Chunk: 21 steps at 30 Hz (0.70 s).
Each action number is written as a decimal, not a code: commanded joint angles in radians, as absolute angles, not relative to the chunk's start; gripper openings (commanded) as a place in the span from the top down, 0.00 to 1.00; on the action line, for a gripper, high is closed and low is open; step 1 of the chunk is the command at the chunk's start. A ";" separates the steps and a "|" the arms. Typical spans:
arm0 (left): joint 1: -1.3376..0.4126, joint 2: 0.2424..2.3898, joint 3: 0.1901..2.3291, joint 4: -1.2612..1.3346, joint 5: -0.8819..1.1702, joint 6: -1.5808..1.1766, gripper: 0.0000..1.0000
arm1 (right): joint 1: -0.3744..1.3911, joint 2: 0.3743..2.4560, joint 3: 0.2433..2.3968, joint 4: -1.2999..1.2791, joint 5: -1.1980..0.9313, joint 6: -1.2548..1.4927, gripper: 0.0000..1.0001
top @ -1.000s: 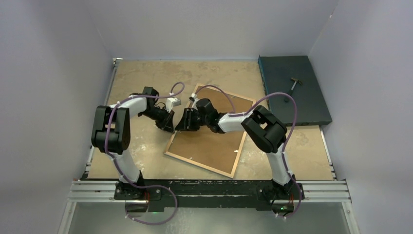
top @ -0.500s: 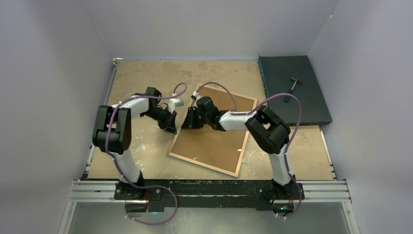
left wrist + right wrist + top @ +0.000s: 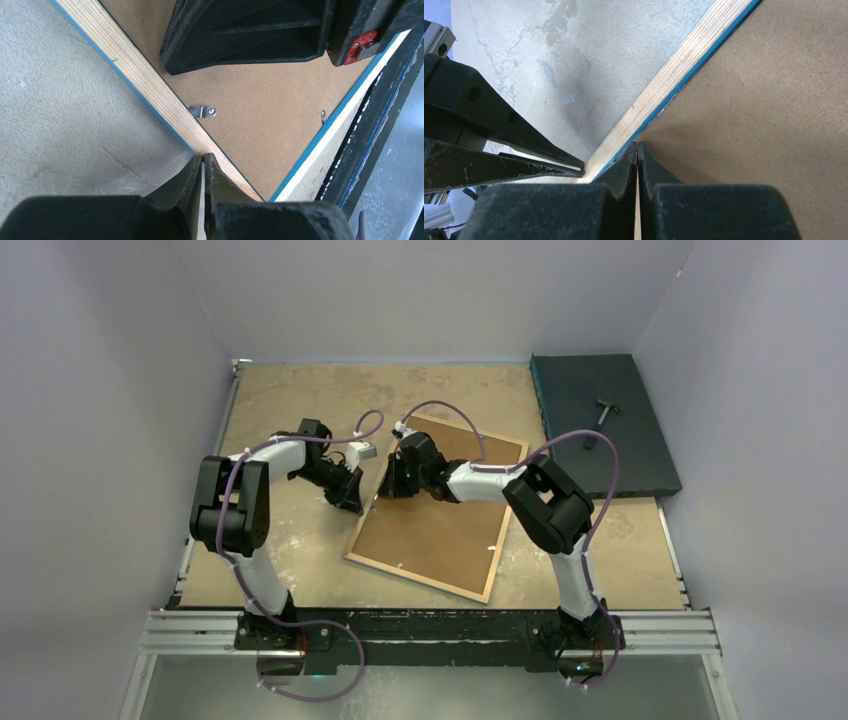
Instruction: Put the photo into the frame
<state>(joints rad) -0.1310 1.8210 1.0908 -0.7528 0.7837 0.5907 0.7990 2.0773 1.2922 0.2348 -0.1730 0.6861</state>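
The frame (image 3: 415,579) lies flat and askew about the middle of the table (image 3: 290,390), pale wood back uppermost, with a brown backing board (image 3: 440,530) filling its opening. The blue front shows only as a thin line along the rim. The photo cannot be made out in any view. The left gripper (image 3: 204,167) has its fingers pressed together, tips resting on the wooden rim on the side of the frame nearest the table's left edge. The right gripper (image 3: 637,148) is likewise pressed together, with its tips where the board meets that same rim, just beside the left one. From overhead both sets of fingers can be seen too, reaching to that rim. A small metal clip (image 3: 202,111) lies on the board near the rim. A dark teal slab (image 3: 600,440) carrying a hammer (image 3: 605,412) occupies the table's far right corner, well apart from the frame.
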 commanded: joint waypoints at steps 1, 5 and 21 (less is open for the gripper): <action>-0.137 1.844 1.087 -0.713 0.826 0.591 0.96 | 0.803 2.096 1.302 0.234 -0.147 0.662 1.00; -0.138 1.850 1.096 -0.708 0.834 0.585 0.97 | 0.821 2.135 1.245 0.249 -0.156 0.685 1.00; -0.155 1.838 1.088 -0.695 0.836 0.563 0.96 | 0.838 2.100 1.058 0.333 -0.280 0.724 0.92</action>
<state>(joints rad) -0.1295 1.8252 1.0912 -0.7486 0.7895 0.5678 0.8070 2.0789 1.1389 0.5224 -0.1833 0.7338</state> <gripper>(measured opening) 0.038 0.004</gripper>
